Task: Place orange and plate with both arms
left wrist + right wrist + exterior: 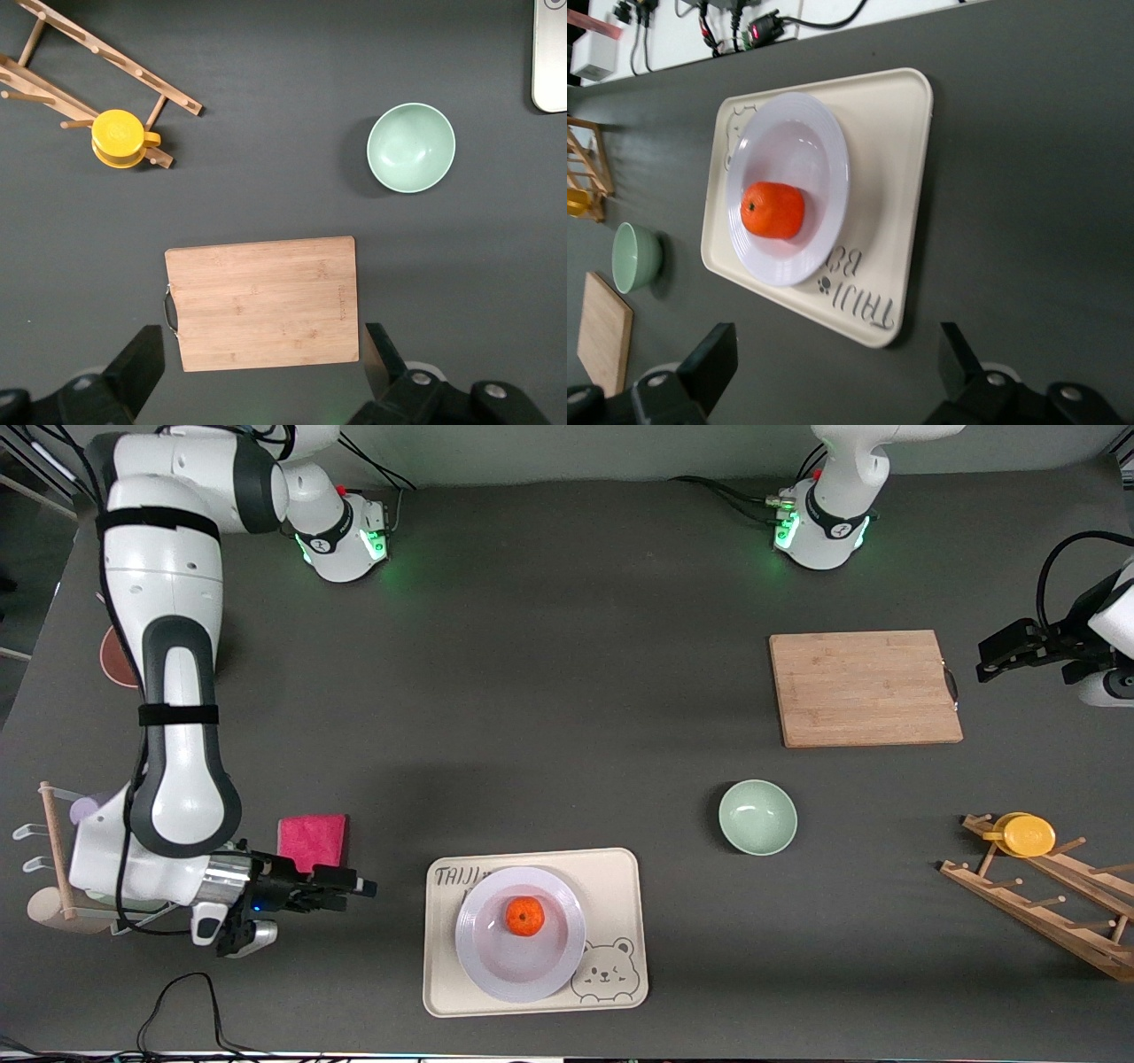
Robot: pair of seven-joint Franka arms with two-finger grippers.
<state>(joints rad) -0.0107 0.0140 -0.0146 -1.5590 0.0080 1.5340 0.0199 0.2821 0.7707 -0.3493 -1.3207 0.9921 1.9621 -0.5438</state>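
Orange in colour and small, the orange (524, 916) sat in the middle of the plate (496, 965), and the plate rested on the beige bear tray (620, 877) near the front camera. The right wrist view showed the same stack, the orange (773, 210) lying in the plate (824, 150) on the tray (895, 159).

The right gripper (353, 886) hung low over the table beside the tray, toward the right arm's end, with its fingers (709, 365) spread wide and nothing between them. A pink cloth (312, 840) lay just beside it.

The left gripper (994, 657) hovered at the left arm's end of the table, beside the wooden cutting board (864, 688), its fingers (137, 361) also wide apart and empty. A mint-green bowl (757, 817) stood between the board and the tray, nearer to the front camera than the board. A yellow cup (1023, 835) hung on the wooden rack (1045, 908).
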